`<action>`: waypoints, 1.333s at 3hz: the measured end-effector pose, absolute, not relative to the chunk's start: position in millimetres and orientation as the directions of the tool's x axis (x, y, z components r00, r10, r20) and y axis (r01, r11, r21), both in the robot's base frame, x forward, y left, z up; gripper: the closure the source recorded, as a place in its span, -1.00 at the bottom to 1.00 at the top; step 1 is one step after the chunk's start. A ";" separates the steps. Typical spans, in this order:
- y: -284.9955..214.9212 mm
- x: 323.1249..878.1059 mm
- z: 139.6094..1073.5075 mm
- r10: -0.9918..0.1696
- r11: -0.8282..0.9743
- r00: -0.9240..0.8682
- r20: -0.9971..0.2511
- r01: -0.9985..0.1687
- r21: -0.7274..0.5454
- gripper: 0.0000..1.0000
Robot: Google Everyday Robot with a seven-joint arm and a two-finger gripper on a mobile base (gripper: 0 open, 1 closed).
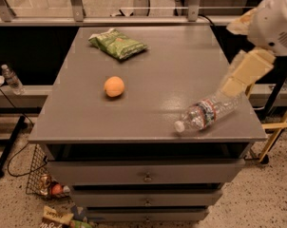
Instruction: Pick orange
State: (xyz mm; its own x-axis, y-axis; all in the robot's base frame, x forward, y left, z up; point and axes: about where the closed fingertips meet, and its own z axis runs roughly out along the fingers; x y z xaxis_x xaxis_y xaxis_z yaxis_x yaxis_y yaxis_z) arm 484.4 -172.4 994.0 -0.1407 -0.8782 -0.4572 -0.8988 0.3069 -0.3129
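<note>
The orange [114, 86] is small, round and plain orange. It lies on the grey cabinet top [153, 61], left of centre. My gripper [244, 74] is the pale beige end of the white arm [276, 18]. It hangs at the right edge of the cabinet top, just above the base of the clear water bottle [205, 114]. It is far to the right of the orange and holds nothing that I can see.
A green snack bag [118, 43] lies at the back left of the top. The water bottle lies on its side near the front right corner. Drawers [146, 175] face front. A wire basket [43, 182] with clutter sits on the floor at left. A railing [134, 4] runs behind.
</note>
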 end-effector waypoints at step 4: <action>17.2 605.7 926.4 -0.883 -0.007 0.123 -0.452 -0.968 -0.249 -1.00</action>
